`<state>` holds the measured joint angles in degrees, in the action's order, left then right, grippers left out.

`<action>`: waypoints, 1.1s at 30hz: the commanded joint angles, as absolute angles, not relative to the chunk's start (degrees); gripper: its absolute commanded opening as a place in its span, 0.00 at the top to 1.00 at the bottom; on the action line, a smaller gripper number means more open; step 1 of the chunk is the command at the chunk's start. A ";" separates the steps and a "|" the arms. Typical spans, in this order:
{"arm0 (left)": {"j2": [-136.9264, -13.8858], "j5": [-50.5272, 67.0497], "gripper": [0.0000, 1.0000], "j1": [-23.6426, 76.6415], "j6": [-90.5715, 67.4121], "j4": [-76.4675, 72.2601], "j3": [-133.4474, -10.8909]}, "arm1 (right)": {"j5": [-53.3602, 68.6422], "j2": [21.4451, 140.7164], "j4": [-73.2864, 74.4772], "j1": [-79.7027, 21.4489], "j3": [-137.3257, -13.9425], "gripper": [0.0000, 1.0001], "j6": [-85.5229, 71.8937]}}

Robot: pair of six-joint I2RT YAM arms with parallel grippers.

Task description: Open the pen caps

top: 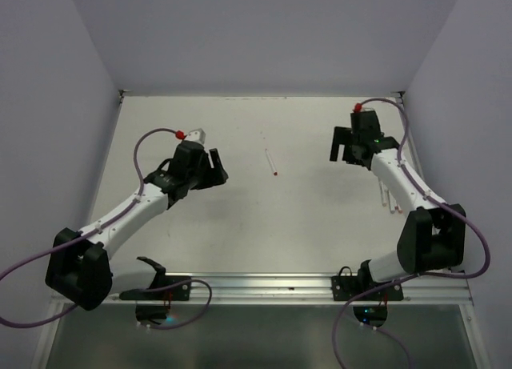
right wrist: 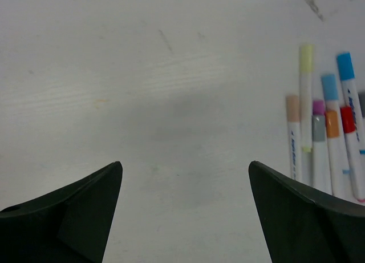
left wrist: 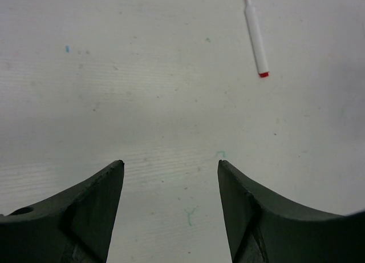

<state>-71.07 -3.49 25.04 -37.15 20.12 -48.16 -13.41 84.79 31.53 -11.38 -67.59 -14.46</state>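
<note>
Pens (right wrist: 332,160) bunched together, blue barrel lettering (right wrist: 295,152) too blurred to read

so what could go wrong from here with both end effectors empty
1. The capped pens lie packed side by side, off to one side of the open right end effector; a grab could catch two or scatter them.
2. The red pen lies alone with what looks like a bare nib; the open left end effector might nudge it so that it rolls or marks the table.
</note>
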 commanded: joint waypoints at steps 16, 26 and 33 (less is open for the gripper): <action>-72.78 0.79 0.31 37.71 -38.24 6.68 -47.29 | -8.44 86.39 26.45 9.67 -58.54 0.19 -9.14; -71.45 1.84 0.31 37.71 -37.18 6.60 -47.11 | -6.85 84.99 26.19 10.02 -52.82 0.20 -11.43; -71.89 0.79 0.31 37.71 -36.74 7.12 -47.11 | -5.80 86.04 26.10 13.53 -52.12 0.21 -10.90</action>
